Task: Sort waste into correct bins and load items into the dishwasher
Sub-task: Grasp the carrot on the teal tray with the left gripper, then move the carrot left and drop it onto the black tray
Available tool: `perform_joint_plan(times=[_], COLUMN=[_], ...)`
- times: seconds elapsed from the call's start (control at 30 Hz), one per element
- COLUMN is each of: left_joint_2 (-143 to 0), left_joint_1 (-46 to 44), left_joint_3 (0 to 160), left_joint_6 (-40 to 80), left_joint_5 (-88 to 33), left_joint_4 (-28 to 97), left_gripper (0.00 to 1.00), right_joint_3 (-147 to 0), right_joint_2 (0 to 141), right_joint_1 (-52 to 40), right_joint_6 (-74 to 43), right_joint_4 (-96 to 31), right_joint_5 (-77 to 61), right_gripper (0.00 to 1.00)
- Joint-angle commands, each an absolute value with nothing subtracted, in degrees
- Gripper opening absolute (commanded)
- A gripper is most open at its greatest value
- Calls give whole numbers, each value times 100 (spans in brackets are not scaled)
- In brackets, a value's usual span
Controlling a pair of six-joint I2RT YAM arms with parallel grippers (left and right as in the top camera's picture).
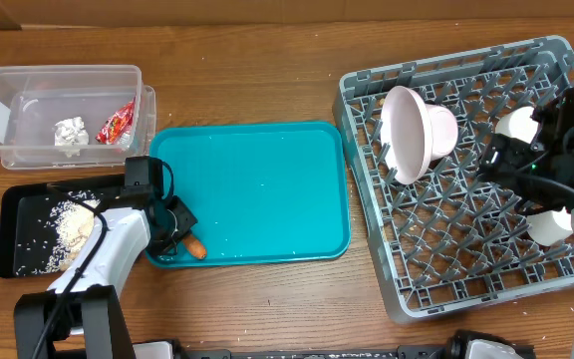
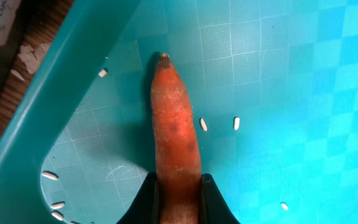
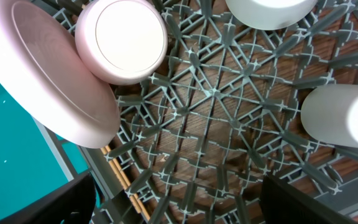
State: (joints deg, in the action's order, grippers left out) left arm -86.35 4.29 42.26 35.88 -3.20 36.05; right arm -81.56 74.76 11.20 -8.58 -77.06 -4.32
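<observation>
The small orange carrot [image 2: 174, 124] lies in the near left corner of the teal tray [image 1: 257, 189], and my left gripper [image 2: 178, 199] is shut on its thick end. From overhead the carrot [image 1: 196, 246] pokes out past the left gripper [image 1: 179, 234]. My right gripper [image 3: 179, 205] hangs open over the grey dish rack [image 1: 446, 229], holding nothing. In the rack a pale pink plate [image 1: 404, 135] stands on edge with a bowl [image 1: 440, 128] against it. Chopsticks [image 3: 124, 183] lie along the rack's edge.
The clear tub [image 1: 28, 100] at back left holds a red wrapper [image 1: 116, 124] and a paper ball [image 1: 71, 131]. The black tray [image 1: 13, 229] holds rice [image 1: 73, 231]. Rice grains [image 2: 203, 124] dot the teal tray. Two more round pieces [image 1: 514, 125], white ones, sit near the right arm.
</observation>
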Motion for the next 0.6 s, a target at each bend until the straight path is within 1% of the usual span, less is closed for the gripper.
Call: perform_joint_plan(times=[0.0,0.3,0.57], left_joint_2=[-8617,-8613,-8611], left_joint_1=[412,414,421], left_joint_3=[4327,5155,5277], left_joint_6=[3498,3210,3208], left_joint_5=[-287,-246,-222], left_joint_4=[3581,4370,4576], left_gripper=[4,4,4], right_joint_3=[-8134,-8134,-8134], right_joint_2=[7483,7483,7483], right_joint_1=[1133,1133,1133], right_joint_6=[-875,-875,-873], right_joint_4=[-7684,-7686,-7684], right_joint_5=[-482,-482,-480], right_gripper=[87,87,87])
